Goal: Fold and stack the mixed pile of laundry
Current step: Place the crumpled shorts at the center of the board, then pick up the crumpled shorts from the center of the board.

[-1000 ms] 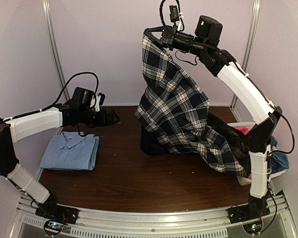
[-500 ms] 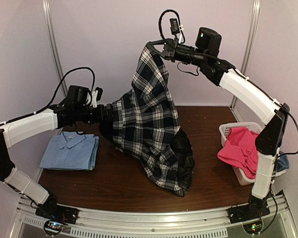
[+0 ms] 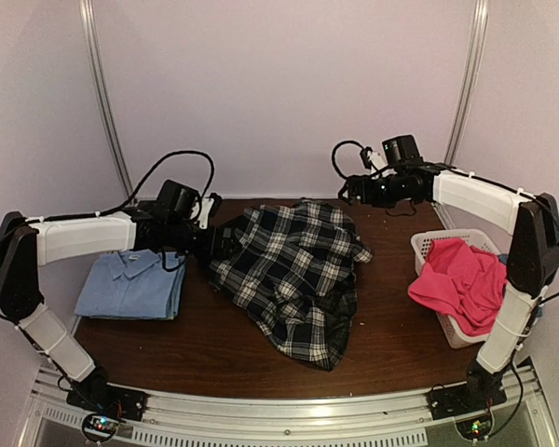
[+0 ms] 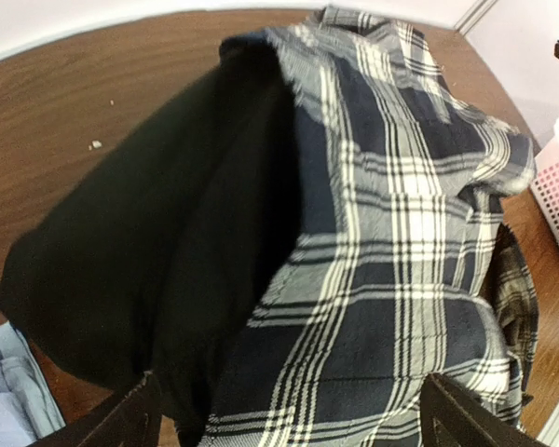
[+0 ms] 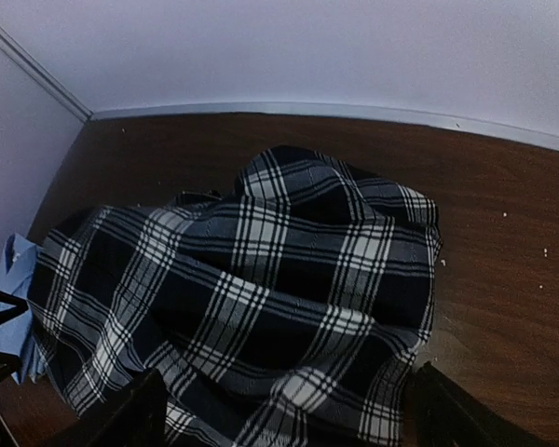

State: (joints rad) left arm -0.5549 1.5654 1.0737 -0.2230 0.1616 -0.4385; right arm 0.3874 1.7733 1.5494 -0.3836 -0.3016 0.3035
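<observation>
Crumpled plaid shirt (image 3: 293,275) at mid-bench (image 3: 214,346). Left fingers (image 3: 216,244) spread wide at its left edge, clamping nothing. Right fingers (image 3: 352,191) also apart, empty, in the air beyond the shirt's far right corner. Folded blue shirt (image 3: 135,284) at bench left; pink trousers (image 3: 456,279) in basket (image 3: 427,244) at right.

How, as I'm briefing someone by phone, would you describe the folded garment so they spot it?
On the wooden table, look to the left edge, under the left arm. There lies the light blue shirt, folded flat, collar showing; the neighbouring plaid shirt is crumpled and unfolded.
</observation>
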